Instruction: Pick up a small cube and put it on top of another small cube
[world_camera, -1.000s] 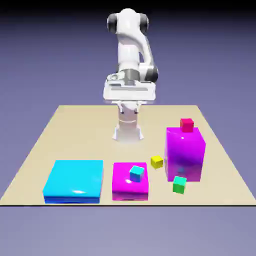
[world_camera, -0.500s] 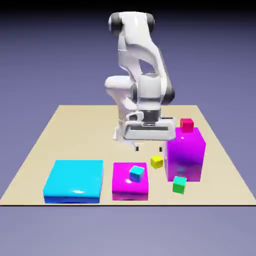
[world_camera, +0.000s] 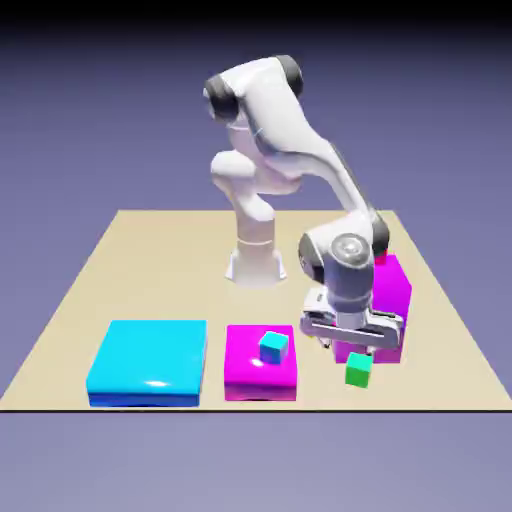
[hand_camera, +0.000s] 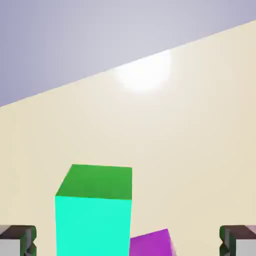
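Hovering with the hand spread wide, close to the green cube by the counter's near edge, toward the exterior view's right corner. Seeing partly the red cube atop the magenta block.

Behind my open pincer the tall, glossy magenta block bars the way. In the hand view bare tan tabletop stretches ahead of me, past the small bright green cube. That cube leaves room beside each fingertip, more on the hand view's right, where a purple corner juts in low.
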